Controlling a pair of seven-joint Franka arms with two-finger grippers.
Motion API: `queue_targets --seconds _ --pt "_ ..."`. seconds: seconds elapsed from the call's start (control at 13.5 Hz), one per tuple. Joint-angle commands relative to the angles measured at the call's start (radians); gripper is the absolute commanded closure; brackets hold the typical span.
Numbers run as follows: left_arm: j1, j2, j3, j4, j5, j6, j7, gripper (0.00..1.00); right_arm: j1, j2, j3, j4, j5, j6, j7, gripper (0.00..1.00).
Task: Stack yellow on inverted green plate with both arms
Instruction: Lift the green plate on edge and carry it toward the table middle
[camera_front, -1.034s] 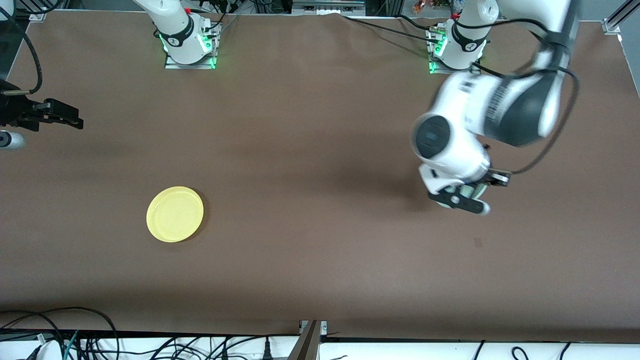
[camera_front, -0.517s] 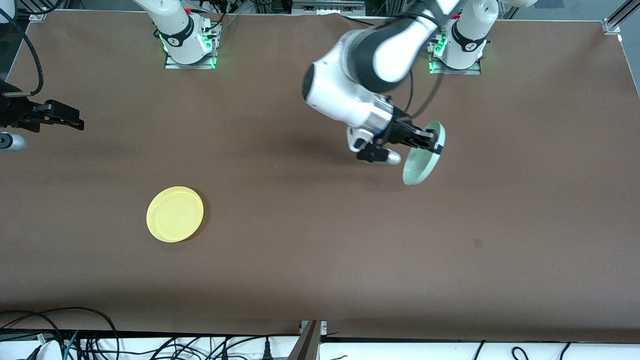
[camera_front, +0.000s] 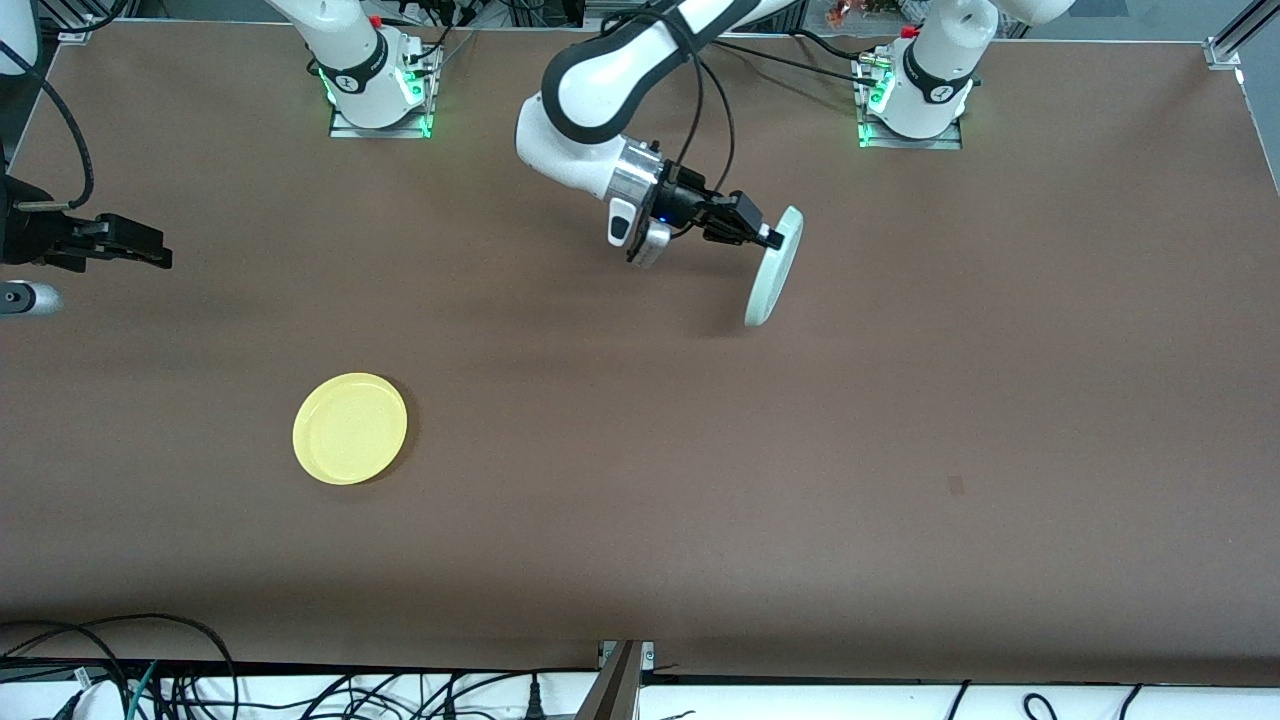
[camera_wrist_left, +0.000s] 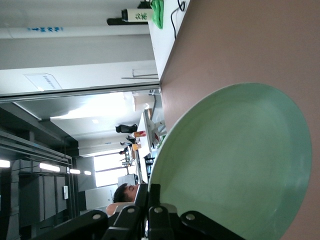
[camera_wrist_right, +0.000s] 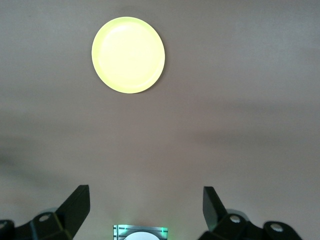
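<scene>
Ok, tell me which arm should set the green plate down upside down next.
Left, most likely. Its claw is shut on the green plate, held on edge over the table. The right claw waits open and empty near its end, with the yellow plate lying flat.

The green plate (camera_front: 773, 268) — pale mint, round, shallow — hangs tipped on edge in the air in the upper middle of the front view, pinched at its rim. The yellow plate (camera_front: 350, 428) lies flat, right side up, on the counter (camera_front: 640, 520) at lower left — well apart.
</scene>
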Motion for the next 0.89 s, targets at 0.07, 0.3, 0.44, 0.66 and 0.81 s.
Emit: queue_targets --seconds 0.07,0.3,0.44,0.66,0.81 --pt "-0.201 0.089 0.141 0.039 0.040 -0.023 -0.016 1.00 -0.014 0.010 0.007 0.020 -0.010 -0.007 0.006 0.00" --pt "-0.261 0.141 0.171 0.042 0.038 -0.013 -0.163 1.00 -0.012 0.010 0.007 0.018 -0.010 -0.011 0.005 0.00" --pt "-0.275 0.159 0.169 0.046 0.038 -0.011 -0.206 1.00 -0.012 0.019 0.005 0.018 -0.021 -0.007 0.005 0.00" --pt "-0.316 0.187 0.169 0.048 0.040 0.027 -0.228 1.00 -0.021 0.048 0.003 0.018 -0.038 -0.002 0.005 0.00" --pt "-0.322 0.211 0.168 0.055 0.038 0.053 -0.307 1.00 -0.021 0.077 0.005 0.017 -0.032 0.010 0.005 0.00"
